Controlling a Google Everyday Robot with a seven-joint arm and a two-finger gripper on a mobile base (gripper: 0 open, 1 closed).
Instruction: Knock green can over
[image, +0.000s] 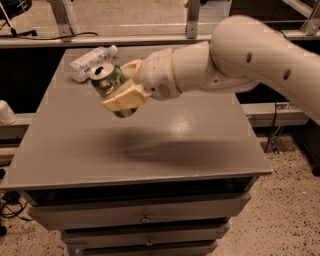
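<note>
The green can (107, 82) is shiny green with a silver top and pull-tab. It is held in the air above the grey table (200, 145), tilted with its top toward the upper left. My gripper (122, 85) is shut on the can, one cream finger (125, 97) across its front and one behind it. The white arm reaches in from the upper right.
A clear plastic bottle with a white label (87, 62) lies on its side at the table's back left, just behind the can. The table's front edge has drawers (145, 217) below. A metal rail runs behind the table.
</note>
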